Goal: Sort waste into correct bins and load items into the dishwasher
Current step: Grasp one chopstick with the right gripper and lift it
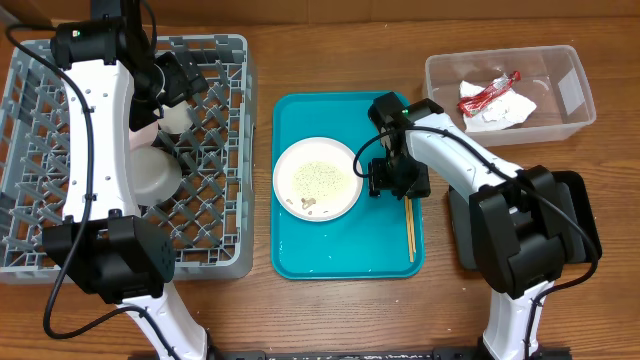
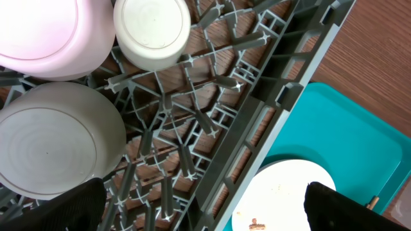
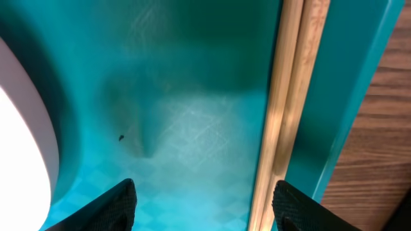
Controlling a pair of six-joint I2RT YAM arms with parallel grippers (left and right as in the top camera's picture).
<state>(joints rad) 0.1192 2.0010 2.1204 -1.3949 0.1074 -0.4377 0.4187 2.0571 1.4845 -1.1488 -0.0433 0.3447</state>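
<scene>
Right gripper [image 3: 205, 199] stands part-open on the teal tray [image 1: 300, 255], chopsticks [image 1: 410, 228] loose between its fingers [image 3: 115, 205]; the crumb-strewn plate [image 1: 345, 197] lies just left. Left gripper [image 1: 185, 78] hangs wide over the dish rack [image 1: 215, 200], which holds a pink bowl [image 2: 45, 32], a grey bowl [image 2: 51, 138] and a white cup [image 2: 152, 32]. Napkin [image 1: 505, 112] and red wrapper [image 1: 490, 92] lie in the far-right clear tub [image 1: 557, 78].

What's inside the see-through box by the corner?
Inside the clear tub are a red wrapper and a crumpled white napkin, with the wrapper lying partly over the napkin. Anything under the napkin is hidden.
</scene>
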